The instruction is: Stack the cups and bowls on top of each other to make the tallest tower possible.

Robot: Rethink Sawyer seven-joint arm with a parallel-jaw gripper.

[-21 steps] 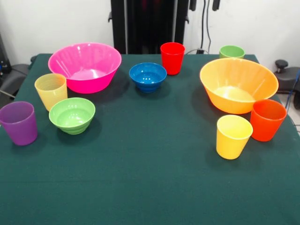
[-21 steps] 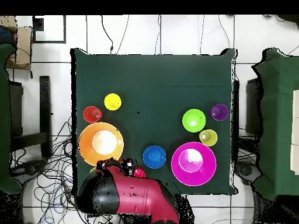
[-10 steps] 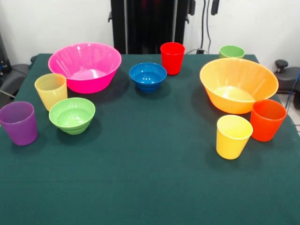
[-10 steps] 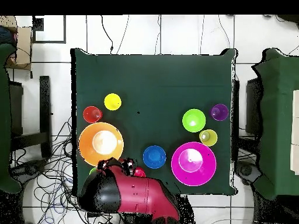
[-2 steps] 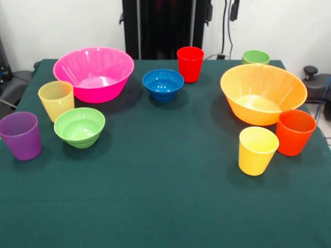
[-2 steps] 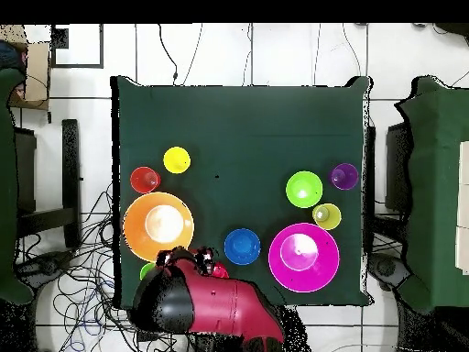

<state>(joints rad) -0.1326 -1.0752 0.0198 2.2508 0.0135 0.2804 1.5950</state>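
Overhead view: the arm (image 6: 215, 307) is seen shifted a little along the tabletop's (image 6: 247, 128) base-side edge compared with a second ago, so that the green cup (image 6: 147, 270) is now uncovered beside the orange bowl (image 6: 158, 225), while the red cup (image 6: 220, 271) is half hidden under the gripper (image 6: 190, 259). The jaws are wide open. Nothing else is changed: the blue bowl (image 6: 242, 247) and pink bowl (image 6: 303, 257) are kept along the same edge, the light green bowl (image 6: 303, 189), pale yellow cup (image 6: 326, 216) and purple cup (image 6: 344, 176) are grouped toward the right edge, and the bright yellow cup (image 6: 177, 160) and orange-red cup (image 6: 145, 180) toward the left. No piece is yet stacked, so the tower is judged not begun, and the arm is probably only being positioned.
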